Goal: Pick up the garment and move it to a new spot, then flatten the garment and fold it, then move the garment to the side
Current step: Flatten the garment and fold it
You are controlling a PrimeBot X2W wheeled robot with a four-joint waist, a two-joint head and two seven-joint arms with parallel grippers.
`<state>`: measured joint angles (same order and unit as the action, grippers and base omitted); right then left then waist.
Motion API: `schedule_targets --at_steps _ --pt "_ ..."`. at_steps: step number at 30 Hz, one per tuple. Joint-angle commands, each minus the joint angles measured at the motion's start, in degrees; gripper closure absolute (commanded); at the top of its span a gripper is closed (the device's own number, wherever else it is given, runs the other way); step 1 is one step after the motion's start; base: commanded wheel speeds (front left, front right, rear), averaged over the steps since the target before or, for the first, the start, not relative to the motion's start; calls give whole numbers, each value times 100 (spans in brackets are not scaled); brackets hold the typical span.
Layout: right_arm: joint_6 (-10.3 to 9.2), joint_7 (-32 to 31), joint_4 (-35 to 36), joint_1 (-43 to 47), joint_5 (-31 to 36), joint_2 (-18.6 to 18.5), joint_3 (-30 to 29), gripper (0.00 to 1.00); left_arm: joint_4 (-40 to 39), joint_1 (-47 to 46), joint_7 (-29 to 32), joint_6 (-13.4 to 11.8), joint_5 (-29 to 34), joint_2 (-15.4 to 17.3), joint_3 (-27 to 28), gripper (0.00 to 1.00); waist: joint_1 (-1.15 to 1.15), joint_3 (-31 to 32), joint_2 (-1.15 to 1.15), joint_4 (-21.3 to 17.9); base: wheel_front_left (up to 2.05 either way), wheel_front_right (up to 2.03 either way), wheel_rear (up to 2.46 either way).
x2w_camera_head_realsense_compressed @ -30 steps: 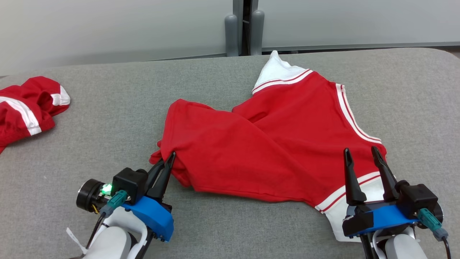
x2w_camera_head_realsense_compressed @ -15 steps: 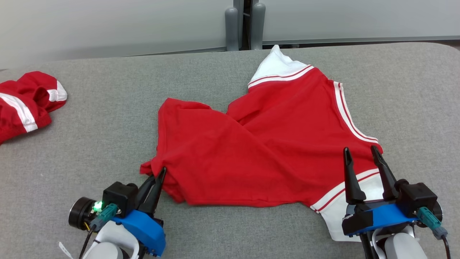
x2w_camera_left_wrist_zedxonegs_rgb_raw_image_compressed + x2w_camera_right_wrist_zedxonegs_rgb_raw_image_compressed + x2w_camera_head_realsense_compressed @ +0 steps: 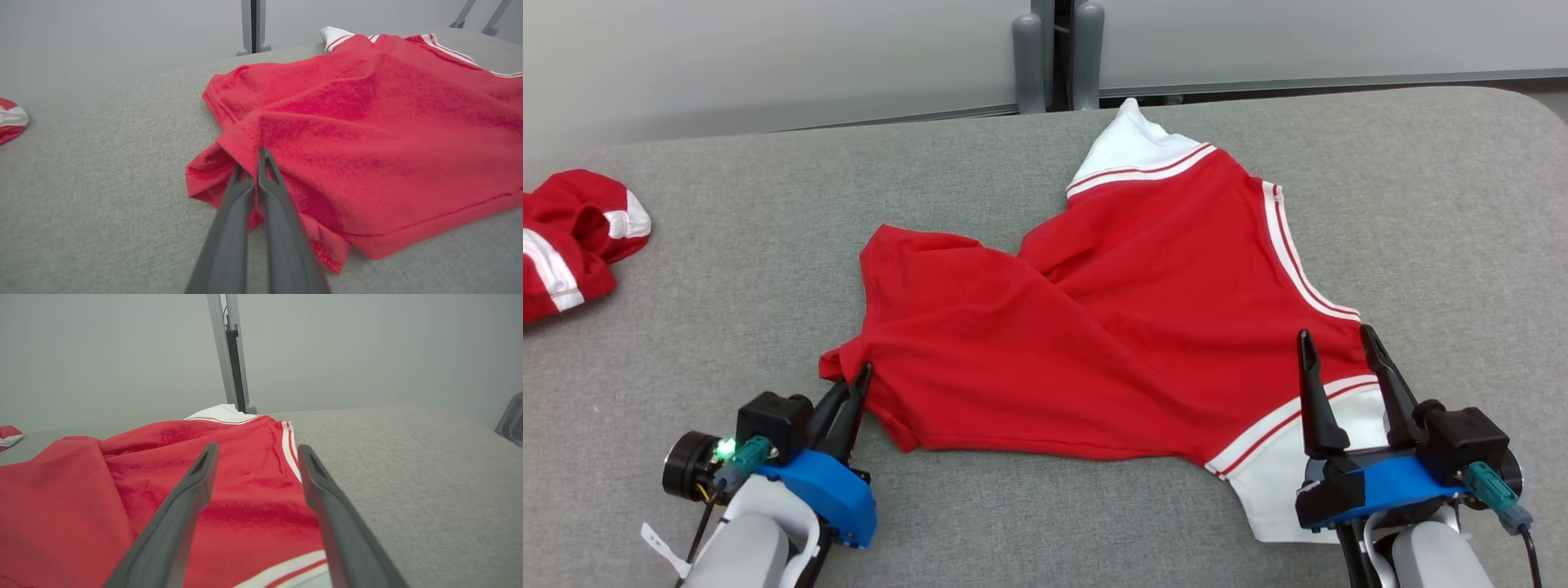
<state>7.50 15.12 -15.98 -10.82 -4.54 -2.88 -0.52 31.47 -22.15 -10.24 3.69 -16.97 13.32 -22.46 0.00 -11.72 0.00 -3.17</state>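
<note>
Red garment [image 3: 1111,327]: shirt with white striped trim, lies mid grey padded table [image 3: 727,245], partly spread, one flap folded across middle. Judged soft, light, limp knit: sags, bunches, drags easily over cloth surface, not fragile. Grip state: left gripper [image 3: 861,374] pinched tight on near-left corner fold; right gripper [image 3: 1335,333] fingers spread, empty, over white-banded near-right edge. Best holds: hems, corners, where doubled seam gives bite
</note>
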Motion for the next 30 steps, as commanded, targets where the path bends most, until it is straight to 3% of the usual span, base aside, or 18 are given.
schedule_targets --at_steps 1,6,7,8,9,14,20,30 --pt "-2 3 -21 -51 38 1 0 0 157 -172 -97 12 31 30 31 100 0 7 0 -40 0 0 0" --pt "-2 3 -41 7 36 1 -4 0 612 -398 -292 34 42 -4 19 100 0 24 0 -93 0 0 0" --pt "-2 3 -43 21 36 1 -10 0 676 -411 -326 29 42 -36 11 74 0 27 0 -92 0 0 0" --pt "-2 3 -42 38 34 1 -15 0 730 -416 -365 8 46 -65 10 20 0 34 0 -85 0 0 0" --pt "-2 3 -43 56 33 1 -27 0 768 -411 -401 -4 46 -95 13 0 0 44 0 -70 0 0 0" --pt "-2 3 -73 109 17 1 -44 0 654 -164 -490 -105 -1 -241 105 0 0 130 0 42 0 0 0" --pt "-2 3 -80 202 7 0 -75 0 -112 408 -496 -239 91 -362 269 0 0 243 0 222 0 0 0" --pt "-2 3 -107 193 1 0 11 0 -165 667 -496 -110 176 -526 225 0 0 303 0 225 0 0 0"
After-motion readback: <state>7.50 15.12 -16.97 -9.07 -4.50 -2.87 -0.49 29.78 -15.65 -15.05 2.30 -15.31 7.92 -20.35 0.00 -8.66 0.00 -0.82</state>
